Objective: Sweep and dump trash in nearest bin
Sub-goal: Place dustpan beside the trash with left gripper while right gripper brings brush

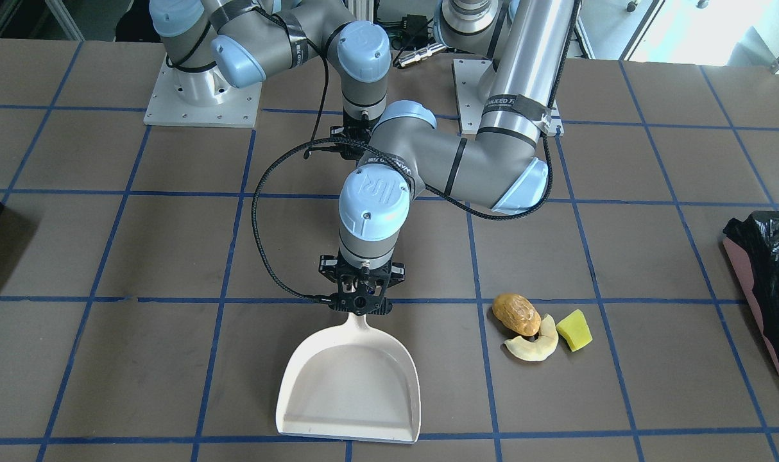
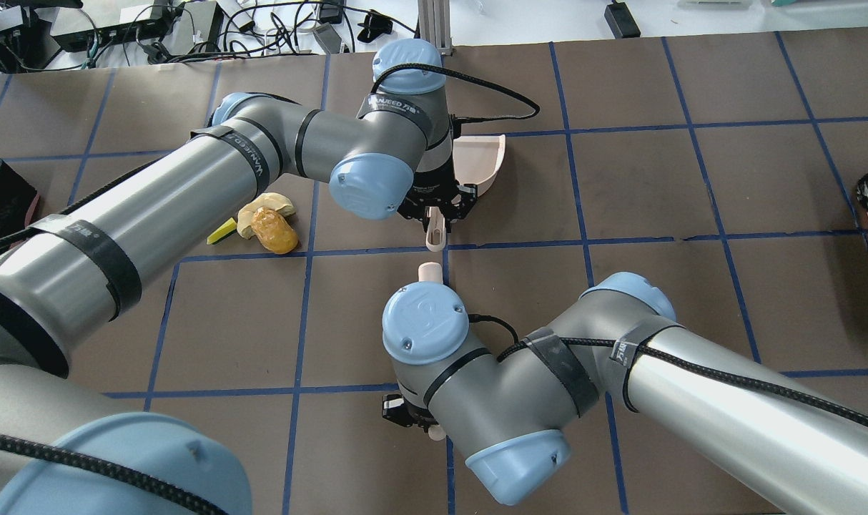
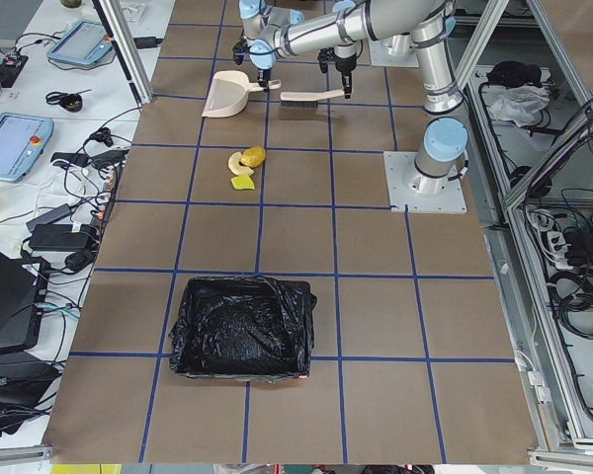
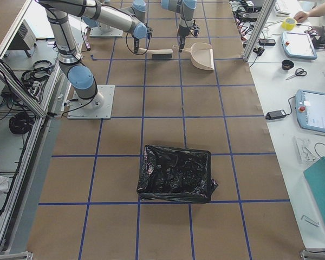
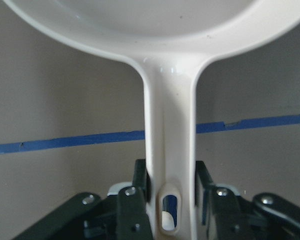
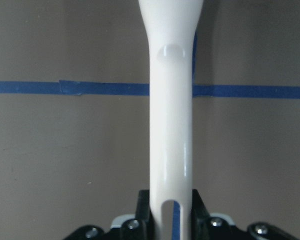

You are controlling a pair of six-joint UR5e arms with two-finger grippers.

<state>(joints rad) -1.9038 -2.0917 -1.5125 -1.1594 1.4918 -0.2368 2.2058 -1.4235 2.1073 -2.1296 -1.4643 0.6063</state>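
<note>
Cream dustpan [image 1: 351,385] pinched by left jaws, brush [image 3: 311,98] pinched by right jaws, scraps [image 1: 516,314] near dustpan, bin [image 3: 183,331] apart

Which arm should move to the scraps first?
Left, probably: the left gripper is shut on the dustpan, and the scraps lie on its side; the right gripper holds the brush farther off.

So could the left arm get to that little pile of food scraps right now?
Probably yes: the scraps lie on bare table beside the dustpan, with nothing between them. But the left claw is shut on the dustpan.
</note>
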